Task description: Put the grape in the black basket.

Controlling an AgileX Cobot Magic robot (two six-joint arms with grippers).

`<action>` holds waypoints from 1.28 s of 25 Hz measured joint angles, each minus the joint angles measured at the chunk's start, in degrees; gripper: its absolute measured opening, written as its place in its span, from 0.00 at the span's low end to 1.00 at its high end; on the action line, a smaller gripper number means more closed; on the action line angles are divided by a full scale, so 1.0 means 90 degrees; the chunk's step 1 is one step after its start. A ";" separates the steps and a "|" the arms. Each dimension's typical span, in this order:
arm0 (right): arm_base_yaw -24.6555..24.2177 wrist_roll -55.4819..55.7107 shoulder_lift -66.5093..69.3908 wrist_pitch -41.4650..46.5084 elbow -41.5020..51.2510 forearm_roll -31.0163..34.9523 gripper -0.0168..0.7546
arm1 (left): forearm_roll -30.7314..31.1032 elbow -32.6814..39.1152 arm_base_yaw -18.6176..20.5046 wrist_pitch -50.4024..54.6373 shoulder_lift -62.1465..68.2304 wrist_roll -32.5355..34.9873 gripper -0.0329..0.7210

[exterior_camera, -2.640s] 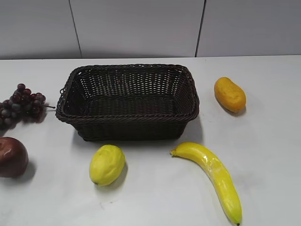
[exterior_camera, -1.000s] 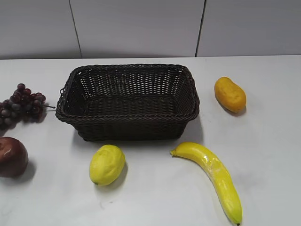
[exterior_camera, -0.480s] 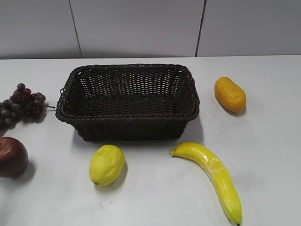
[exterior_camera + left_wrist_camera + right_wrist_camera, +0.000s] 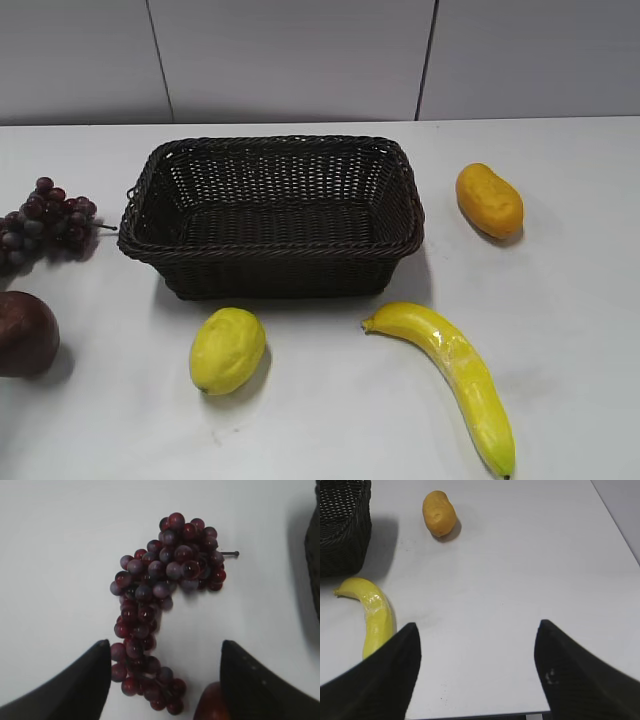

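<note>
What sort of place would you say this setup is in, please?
Probably a lab test bench, not a kitchen: a bare white table, plain grey wall panels, and fruit laid around a black basket.

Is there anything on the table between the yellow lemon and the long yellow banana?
No. In the exterior view, only bare white table lies between the round yellow lemon and the curved yellow banana. The dark woven wicker basket sits behind that gap.

Dark purple-red grape (image 4: 45, 225) bunch lies on table, just left of empty black basket (image 4: 272, 250).
</note>
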 joint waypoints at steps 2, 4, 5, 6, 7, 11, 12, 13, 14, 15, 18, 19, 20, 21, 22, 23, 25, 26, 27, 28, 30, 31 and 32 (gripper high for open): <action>0.0000 0.0000 0.0000 0.0000 0.0000 0.0000 0.72 | 0.0018 -0.0291 0.0000 0.0015 0.0558 0.0155 0.90; 0.0000 0.0000 0.0000 0.0000 0.0000 0.0000 0.72 | 0.0067 -0.0540 0.0000 0.0002 0.1022 0.0315 0.90; 0.0000 0.0000 0.0000 0.0000 0.0000 0.0000 0.72 | 0.0134 -0.0657 0.0000 0.0000 0.1264 0.0360 0.90; 0.0000 0.0000 0.0000 0.0000 0.0000 0.0000 0.72 | 0.0200 -0.0760 0.0000 0.0000 0.1505 0.0399 0.90; 0.0000 0.0000 0.0000 0.0000 0.0000 0.0000 0.72 | 0.0301 -0.0852 0.0000 -0.0004 0.1707 0.0421 0.90; 0.0000 0.0000 0.0000 0.0000 0.0000 0.0000 0.72 | 0.0590 -0.1023 0.0000 -0.0043 0.2540 0.0441 0.90; 0.0000 0.0000 0.0000 0.0000 0.0000 0.0000 0.72 | 0.0619 -0.1038 0.0000 -0.0074 0.2718 0.0441 0.90; 0.0000 0.0000 0.0000 0.0000 0.0000 0.0000 0.72 | 0.0631 -0.1064 0.0000 -0.0149 0.2878 0.0441 0.90; 0.0000 0.0000 0.0000 0.0000 0.0000 0.0000 0.72 | 0.0638 -0.1094 0.0000 -0.0225 0.2993 0.0441 0.90; 0.0000 0.0000 0.0000 0.0000 0.0000 0.0000 0.72 | 0.0638 -0.1135 0.0000 -0.0285 0.3115 0.0441 0.90; 0.0000 0.0000 0.0000 0.0000 0.0000 0.0000 0.72 | 0.0653 -0.1294 0.0000 -0.0470 0.3388 0.0441 0.90; 0.0000 0.0000 0.0000 0.0000 0.0000 0.0000 0.72 | 0.0661 -0.1344 0.0000 -0.0515 0.3475 0.0441 0.90; 0.0000 0.0000 0.0000 0.0000 0.0000 0.0000 0.72 | 0.0675 -0.1414 0.0000 -0.0527 0.3556 0.0441 0.90; 0.0000 0.0000 0.0000 0.0000 0.0000 0.0000 0.72 | 0.0688 -0.1497 0.0000 -0.0538 0.3622 0.0448 0.90; 0.0000 0.0000 0.0000 0.0000 0.0000 0.0000 0.72 | 0.0702 -0.1565 0.0000 -0.0545 0.3703 0.0448 0.90; 0.0000 0.0000 0.0000 0.0000 0.0000 0.0000 0.72 | 0.0702 -0.1640 0.0000 -0.0563 0.3780 0.0448 0.90; 0.0000 0.0000 0.0000 0.0000 0.0000 0.0000 0.72 | 0.0702 -0.1767 0.0000 -0.0603 0.3909 0.0448 0.90; 0.0000 0.0000 0.0000 0.0000 0.0000 0.0000 0.72 | 0.0702 -0.1800 0.0000 -0.0611 0.3963 0.0448 0.90; 0.0000 0.0000 0.0000 0.0000 0.0000 0.0000 0.72 | 0.0702 -0.1832 0.0009 -0.0611 0.3999 0.0448 0.90; 0.0000 0.0000 0.0000 0.0000 0.0000 0.0000 0.72 | 0.0702 -0.1847 0.0008 -0.0631 0.4031 0.0448 0.90; 0.0000 0.0000 0.0000 0.0000 0.0000 0.0000 0.72 | 0.0702 -0.1866 0.0010 -0.0651 0.4084 0.0448 0.90; 0.0000 0.0000 0.0000 0.0000 0.0000 0.0000 0.72 | 0.0702 -0.1880 0.0016 -0.0658 0.4118 0.0448 0.90; 0.0000 0.0000 0.0000 0.0000 0.0000 0.0000 0.72 | 0.0702 -0.1889 0.0015 -0.0664 0.4135 0.0448 0.90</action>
